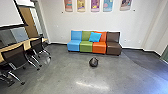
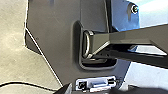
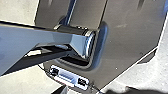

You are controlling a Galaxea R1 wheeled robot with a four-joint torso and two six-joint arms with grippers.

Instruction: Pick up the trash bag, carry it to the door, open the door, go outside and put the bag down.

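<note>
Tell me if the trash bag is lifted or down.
Down: the trash bag sits on the grey floor, in front of the row of coloured seats.

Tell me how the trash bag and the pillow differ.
The bag is black and rounded, while the pillow is bright blue and roughly square. The bag sits on the floor; the pillow leans against the backs of the sofa. Both are much smaller than the sofa.

Head view: bright room; white glare streak (image 1: pixel 92 86) on grey floor (image 1: pixel 60 75); blue cast, lower right; uprights leaning toward the edges. Wrist views: pale, washed-out floor; bluish sheen across dark plate (image 2: pixel 57 37).
</note>
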